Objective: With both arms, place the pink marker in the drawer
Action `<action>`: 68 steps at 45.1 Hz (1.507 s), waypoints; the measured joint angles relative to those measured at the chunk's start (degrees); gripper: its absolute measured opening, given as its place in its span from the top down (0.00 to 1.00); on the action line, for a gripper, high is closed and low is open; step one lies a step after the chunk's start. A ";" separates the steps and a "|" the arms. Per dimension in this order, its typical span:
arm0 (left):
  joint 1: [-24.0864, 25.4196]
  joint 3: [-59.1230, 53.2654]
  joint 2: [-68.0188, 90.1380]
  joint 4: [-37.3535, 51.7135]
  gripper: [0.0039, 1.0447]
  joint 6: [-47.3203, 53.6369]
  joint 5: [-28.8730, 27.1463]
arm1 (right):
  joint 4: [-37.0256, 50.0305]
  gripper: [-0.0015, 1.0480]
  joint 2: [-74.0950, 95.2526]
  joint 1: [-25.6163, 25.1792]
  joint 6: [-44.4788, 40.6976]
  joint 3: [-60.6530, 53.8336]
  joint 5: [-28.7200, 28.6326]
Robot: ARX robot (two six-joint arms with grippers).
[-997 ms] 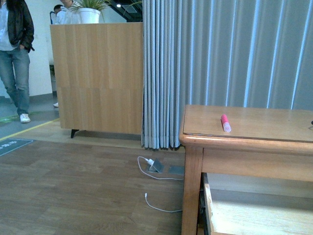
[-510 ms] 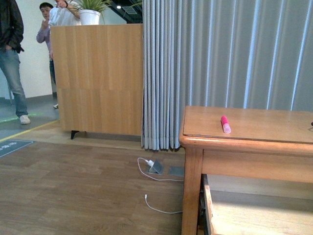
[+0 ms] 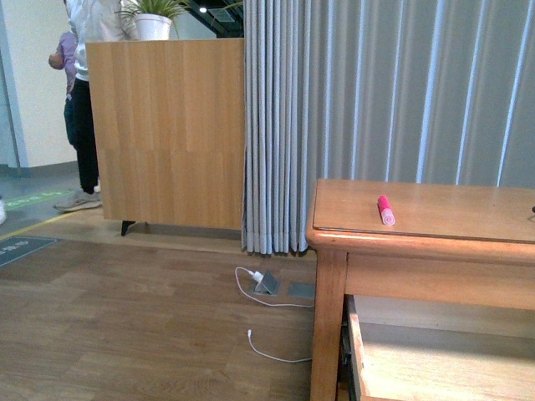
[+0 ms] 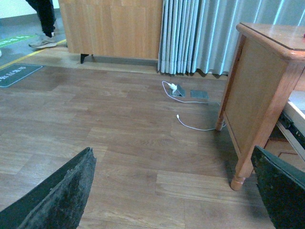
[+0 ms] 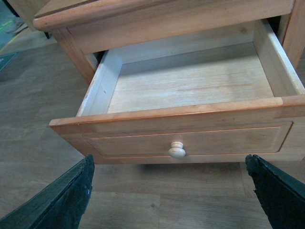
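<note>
Pink marker point(image 3: 385, 210) lies flat on the table point(image 3: 351, 219) top, right of centre in the front view, paler cap toward the camera. Neither arm shows here. Bare wood all round the marker; the table's front edge is near, its left end further off. Part of the drawer point(image 3: 435, 368) shows pulled out, lower right.

Left wrist view: left gripper point(image 4: 171, 152) spread wide, holding nothing, hanging over the floor point(image 4: 119, 143) and well apart from the table's leg. Plenty of free room toward the table.

Right wrist view: right gripper point(image 5: 169, 158) spread wide, holding nothing, well back from the knob point(image 5: 177, 150). Drawer box shows nothing inside; broad landing room between its side walls.

Judgement: opening is done. Marker not yet grasped; pick-up, carry over the front rim and release remain.
</note>
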 joint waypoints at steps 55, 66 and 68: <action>-19.58 45.72 84.96 37.07 0.06 6.05 -1.33 | 0.00 0.08 0.00 0.00 0.17 0.00 0.00; -22.93 64.37 99.97 32.54 0.06 4.98 -1.20 | 0.00 0.08 0.00 0.00 0.17 0.00 0.00; -23.43 67.95 102.66 31.34 0.06 4.39 -1.05 | 0.00 0.08 0.00 0.00 0.17 0.00 0.00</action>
